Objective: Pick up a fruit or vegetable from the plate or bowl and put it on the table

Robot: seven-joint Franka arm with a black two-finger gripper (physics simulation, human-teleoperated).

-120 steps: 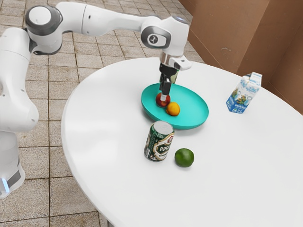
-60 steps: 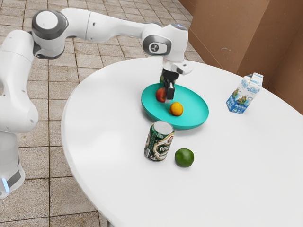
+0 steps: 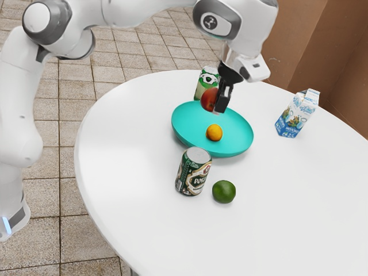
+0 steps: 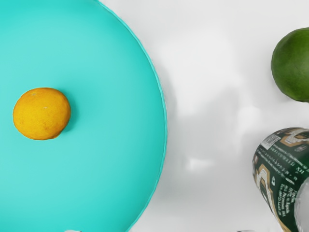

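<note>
Brown walls (image 3: 313, 43) and pale floor tiles (image 3: 52, 198) lie behind the round white desk (image 3: 126, 172) in the exterior view. Your gripper (image 3: 217, 108) has the red fruit (image 3: 209, 99) gripped, holding it in the air over the far part of the turquoise plate (image 3: 183, 127). The fruit looks roundish, but a black finger (image 3: 223, 99) hides part of it, so you can't tell its long axis. How far apart the fingers stand is hard to judge from this side. Just behind the fruit stands an upright green can (image 3: 206, 81). Below your gripper, a yellow fruit (image 3: 214, 132) sits on the plate. Nearer the camera than the gripper are the dark green can (image 3: 193, 172), upright, and the lime (image 3: 223, 191) near it. To the gripper's side, toward the exterior view's right, stands a carton (image 3: 296, 115), with white desk between it and the plate.

In the wrist view, the plate's curved rim passes under your gripper, the yellow fruit inside it. White desk separates that rim from the lime and dark green can.
</note>
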